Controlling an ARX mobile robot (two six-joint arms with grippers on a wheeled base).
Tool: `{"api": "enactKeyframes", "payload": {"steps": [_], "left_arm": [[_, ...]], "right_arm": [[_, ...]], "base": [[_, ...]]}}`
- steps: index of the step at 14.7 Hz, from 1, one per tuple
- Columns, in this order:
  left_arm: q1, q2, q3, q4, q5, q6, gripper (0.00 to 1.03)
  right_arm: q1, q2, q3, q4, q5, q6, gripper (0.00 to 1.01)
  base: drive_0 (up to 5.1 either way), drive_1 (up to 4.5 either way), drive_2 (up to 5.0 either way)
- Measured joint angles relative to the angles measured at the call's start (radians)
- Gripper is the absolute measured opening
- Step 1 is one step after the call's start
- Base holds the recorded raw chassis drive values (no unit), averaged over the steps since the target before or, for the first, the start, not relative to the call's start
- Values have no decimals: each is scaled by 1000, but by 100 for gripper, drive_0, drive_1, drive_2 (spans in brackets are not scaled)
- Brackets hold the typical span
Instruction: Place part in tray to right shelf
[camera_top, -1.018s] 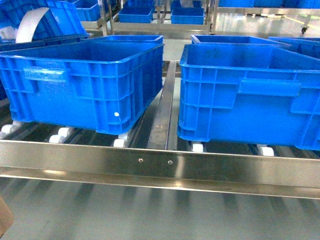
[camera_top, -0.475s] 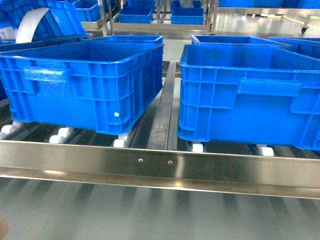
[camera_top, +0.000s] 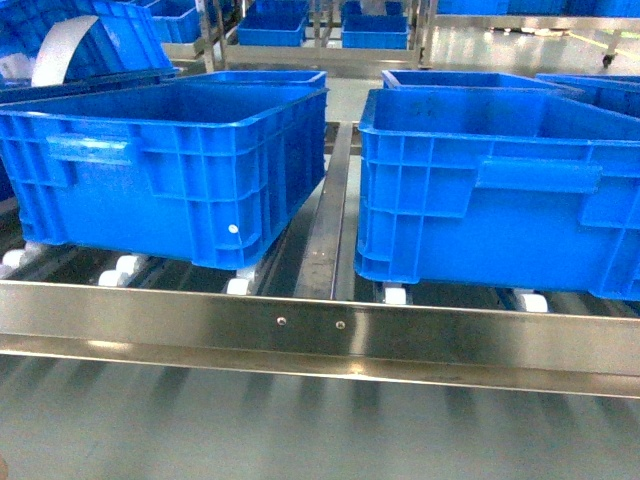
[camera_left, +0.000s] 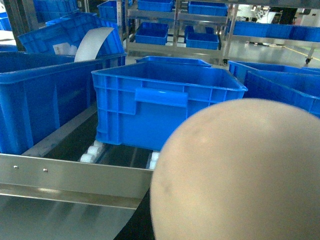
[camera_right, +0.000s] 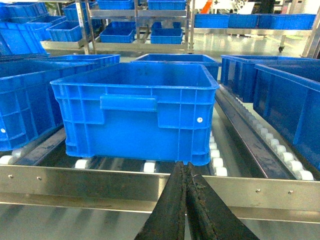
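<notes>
The beige tray (camera_left: 240, 175) fills the lower right of the left wrist view as a big rounded back, right at the left gripper's jaws, which it hides completely; it rides with that gripper. In the right wrist view my right gripper (camera_right: 185, 170) is shut, its black fingers (camera_right: 170, 210) pressed together with nothing between them, just in front of the right shelf's steel front rail (camera_right: 100, 185). The rail (camera_top: 320, 325) also crosses the head view, with white rollers (camera_top: 240, 285) behind it. The part is out of view. Neither gripper shows in the head view.
Two large blue crates (camera_top: 170, 160) (camera_top: 500, 180) stand on the rollers right behind the rail, with a steel divider strip (camera_top: 325, 230) between them. More blue crates (camera_right: 280, 95) sit to the right and on racks (camera_right: 135, 20) behind.
A beige-brown corner at the head view's bottom left has slid down and left, almost out of frame. Crates and shelf have not moved.
</notes>
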Motion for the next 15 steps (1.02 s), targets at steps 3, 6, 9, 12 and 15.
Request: {"api": "enactKeyframes", "payload": {"steps": [3,6,9,12,15], "left_arm": [[0,-161,0,-208,1,2,12],[0,-180,1,-191,0,2,12],[0,-180,1,-195,2,2,12],[0,-180,1,-194,0,2,12],[0,-180,1,-194,0,2,12]], "right_arm": [[0,0,0,-1,0,0,2],[0,0,0,-2,1,0,2],[0,0,0,0,0,0,2],[0,0,0,0,0,0,2],[0,0,0,0,0,-1,12]], "base": [[0,0,0],[0,0,0],[0,0,0],[0,0,0],[0,0,0]]}}
